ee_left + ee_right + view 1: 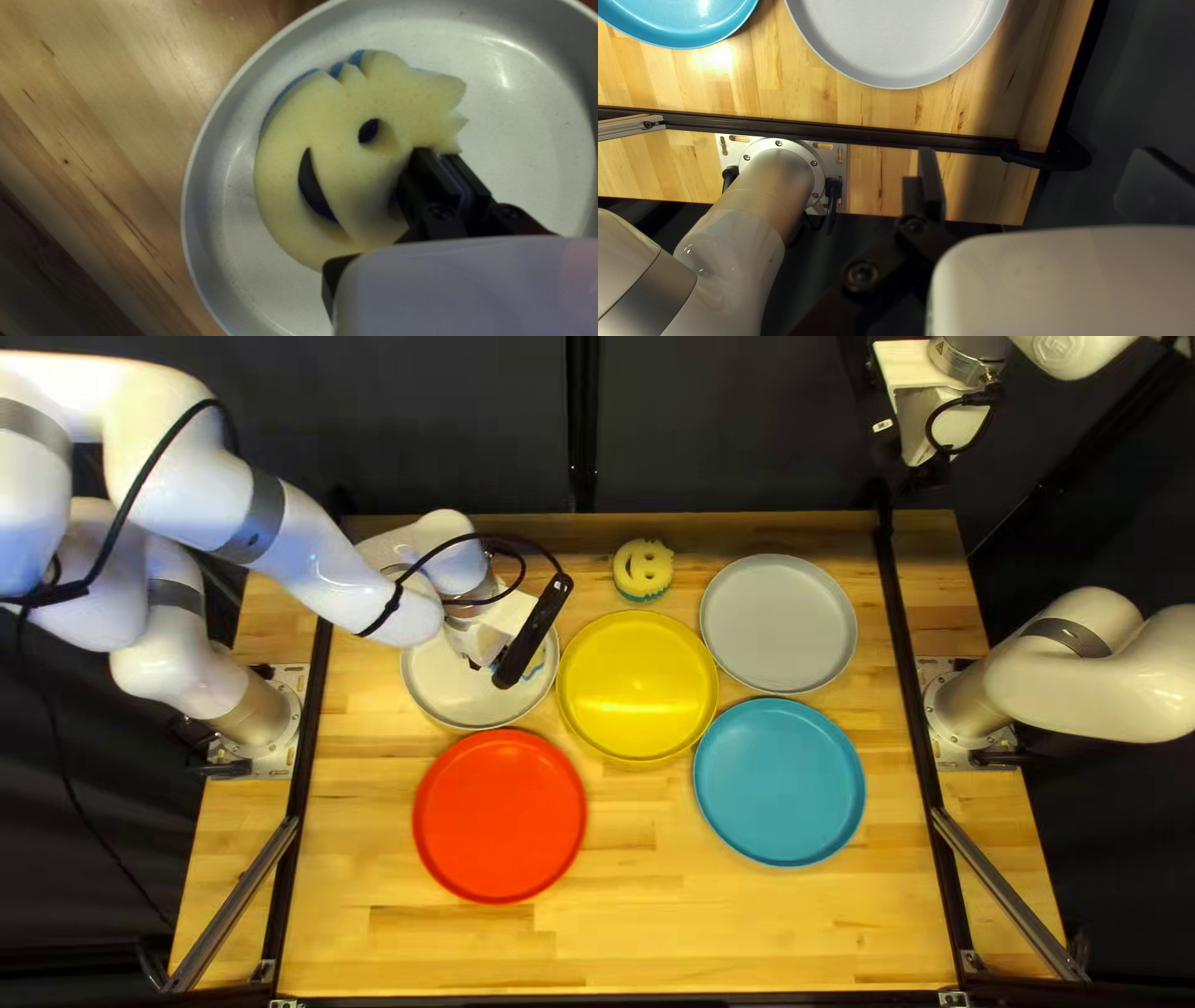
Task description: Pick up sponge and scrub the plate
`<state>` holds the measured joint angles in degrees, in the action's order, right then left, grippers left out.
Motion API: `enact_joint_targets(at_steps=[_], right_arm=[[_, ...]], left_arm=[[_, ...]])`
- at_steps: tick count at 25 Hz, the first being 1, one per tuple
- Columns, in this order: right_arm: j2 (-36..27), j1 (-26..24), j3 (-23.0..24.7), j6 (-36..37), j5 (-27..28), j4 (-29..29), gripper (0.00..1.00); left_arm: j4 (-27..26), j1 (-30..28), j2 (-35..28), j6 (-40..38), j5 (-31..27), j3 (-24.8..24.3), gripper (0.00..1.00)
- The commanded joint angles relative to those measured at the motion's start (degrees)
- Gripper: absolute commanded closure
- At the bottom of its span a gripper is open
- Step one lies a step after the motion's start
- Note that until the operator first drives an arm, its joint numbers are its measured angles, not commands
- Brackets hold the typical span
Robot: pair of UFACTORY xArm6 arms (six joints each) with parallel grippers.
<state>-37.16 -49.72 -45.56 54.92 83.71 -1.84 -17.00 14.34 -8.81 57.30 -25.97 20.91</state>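
yellow foam sponge with smile is over the shallow off-white plate, squeezed in my left claw; i should press softly, keep it flat, and rub small circles inside rim.

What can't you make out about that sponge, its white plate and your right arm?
- Most of the sponge's underside: turned away in the left wrist view.
- White plate under it: covered by the sponge there.
- Plate's specks: too small there to tell dirt from wear.
- Right arm's middle: cut off by the top left view's edge.
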Motion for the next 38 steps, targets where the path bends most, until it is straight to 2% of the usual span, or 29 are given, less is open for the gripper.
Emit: enact_joint_targets(at_steps=[1,8,10,22,26,28,32,38], right_arm=[[0.0,0.0,0.0,0.0,0.0,0.0,0.00],[0.0,0.0,0.0,0.0,0.0,0.0,0.00],[0.0,0.0,0.0,0.0,0.0,0.0,0.00],[0.0,0.0,0.0,0.0,0.0,0.0,0.00],[0.0,0.0,0.0,0.0,0.0,0.0,0.00],[0.0,0.0,0.0,0.0,0.0,0.0,0.00],[0.0,0.0,0.0,0.0,0.0,0.0,0.00],[0.0,0.0,0.0,0.0,0.0,0.0,0.00]], left_arm=[[0.9,0.6,-3.7,-1.1,-1.1,-3.3,1.00],[1.2,2.6,-9.7,-1.5,-2.4,-9.6,1.00],[1.0,2.7,-10.0,-1.7,-2.6,-9.9,1.00],[0.6,3.6,-0.4,0.1,-2.7,1.4,1.00],[0.6,5.0,4.0,2.4,-3.0,6.1,1.00],[0.4,5.7,4.9,3.5,-3.0,6.9,1.00],[0.0,6.8,4.6,5.0,-3.1,6.1,1.00],[-0.1,8.7,1.0,6.2,-3.1,0.9,1.00]])
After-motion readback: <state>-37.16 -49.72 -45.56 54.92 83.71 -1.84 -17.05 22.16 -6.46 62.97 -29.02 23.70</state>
